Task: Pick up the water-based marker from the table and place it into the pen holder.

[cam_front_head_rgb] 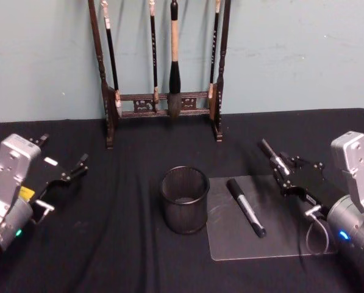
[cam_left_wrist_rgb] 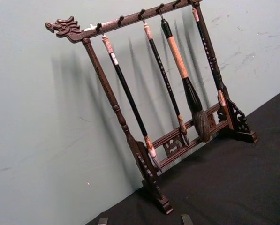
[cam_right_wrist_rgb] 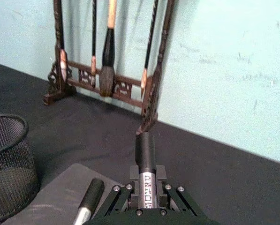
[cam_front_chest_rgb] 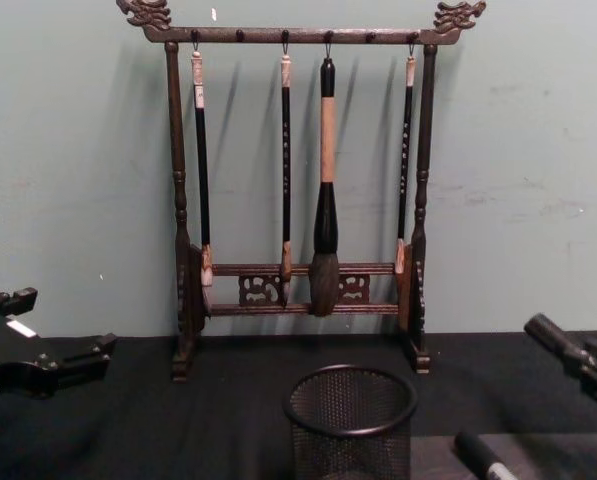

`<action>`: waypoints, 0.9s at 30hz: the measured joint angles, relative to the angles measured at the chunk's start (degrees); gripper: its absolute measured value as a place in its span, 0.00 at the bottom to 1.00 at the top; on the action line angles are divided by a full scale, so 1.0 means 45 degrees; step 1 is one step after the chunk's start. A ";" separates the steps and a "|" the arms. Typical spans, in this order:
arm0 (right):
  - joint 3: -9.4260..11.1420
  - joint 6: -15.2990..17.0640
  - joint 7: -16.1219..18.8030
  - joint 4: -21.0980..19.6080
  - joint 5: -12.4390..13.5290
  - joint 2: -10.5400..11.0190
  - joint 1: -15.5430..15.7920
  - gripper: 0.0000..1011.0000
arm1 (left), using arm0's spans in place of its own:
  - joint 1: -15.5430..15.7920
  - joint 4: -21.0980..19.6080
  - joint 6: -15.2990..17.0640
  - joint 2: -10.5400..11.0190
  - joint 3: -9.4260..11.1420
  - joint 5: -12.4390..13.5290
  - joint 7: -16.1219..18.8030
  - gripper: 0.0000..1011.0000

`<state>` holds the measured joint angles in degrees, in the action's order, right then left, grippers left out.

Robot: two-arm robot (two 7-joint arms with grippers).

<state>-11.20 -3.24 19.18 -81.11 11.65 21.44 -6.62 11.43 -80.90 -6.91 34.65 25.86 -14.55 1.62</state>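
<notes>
Gripping 1 marker (cam_front_head_rgb: 269, 151), right claw (cam_front_head_rgb: 280, 165) hovers near the mat (cam_front_head_rgb: 285, 241); left claw (cam_front_head_rgb: 64, 151) idle.

The wide cloth-covered table (cam_front_head_rgb: 108, 256) is plain matte black, and the flat rectangular mat (cam_front_head_rgb: 230, 241) near its front edge is dark grey. The small round wire-mesh pen holder (cam_front_head_rgb: 185, 207) is black, its mesh a fine grid. The slim cylindrical loose marker (cam_front_head_rgb: 246, 207) is black with a silvery-grey middle. The round-barrelled held marker (cam_right_wrist_rgb: 147, 150), clamped in the right gripper (cam_front_head_rgb: 284, 166), is black with a pale label bearing dark characters. The right gripper and the left gripper (cam_front_head_rgb: 61, 152) have black fingers on silver-grey bodies. The tall carved wooden rack (cam_front_chest_rgb: 178, 200) is dark brown. Its hanging brushes (cam_front_chest_rgb: 326, 180) are black and peach-pink. The wall (cam_front_chest_rgb: 528, 150) is pale blue-green.
</notes>
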 joint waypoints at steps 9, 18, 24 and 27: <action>-0.0149 -0.1306 0.0757 0.0450 0.0012 0.0094 -0.0594 0.21 | 0.0000 0.0000 0.0000 0.0000 0.0000 0.0000 0.0001 1.00; -0.0483 -0.2016 0.1152 0.1214 -0.0044 -0.0060 -0.1438 0.21 | -0.0001 0.0000 -0.0001 0.0000 0.0000 0.0000 0.0000 1.00; -0.0614 -0.2301 0.1347 0.1636 0.0038 -0.0216 -0.1792 0.21 | 0.0000 0.0000 0.0000 0.0000 0.0000 0.0000 0.0000 1.00; -0.0735 -0.2560 0.1564 0.1846 0.0196 -0.0337 -0.2016 0.21 | 0.0000 0.0000 0.0000 0.0000 0.0000 0.0000 0.0000 1.00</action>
<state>-14.51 -14.76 26.22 -72.80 12.53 19.92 -15.69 11.43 -80.90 -6.91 34.65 25.86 -14.55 1.62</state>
